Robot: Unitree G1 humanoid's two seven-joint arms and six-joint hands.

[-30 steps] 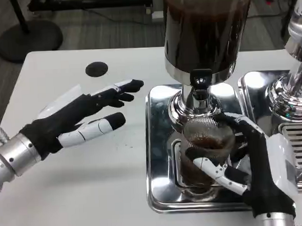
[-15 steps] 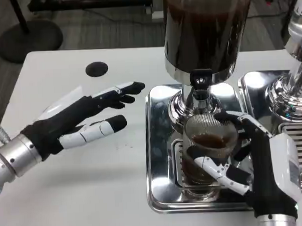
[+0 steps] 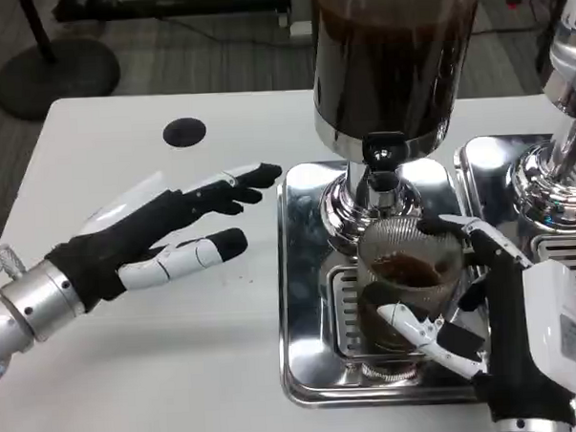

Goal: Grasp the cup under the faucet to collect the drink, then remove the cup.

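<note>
Right hand (image 3: 483, 313): fingers wrapped around the clear ribbed glass cup (image 3: 401, 288) of dark drink.
Cup: under the chrome faucet (image 3: 382, 169), over the steel drip tray (image 3: 306, 301).
Left hand (image 3: 160, 231): empty, fingers spread, left of tray.

Bright, even light; glare on tray (image 3: 305, 273).

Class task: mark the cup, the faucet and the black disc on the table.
cup (image 3: 405, 273): head view, on its ribbed glass wall.
faucet (image 3: 382, 166): head view, on the black tap.
black disc (image 3: 184, 132): head view, at its centre.
</note>
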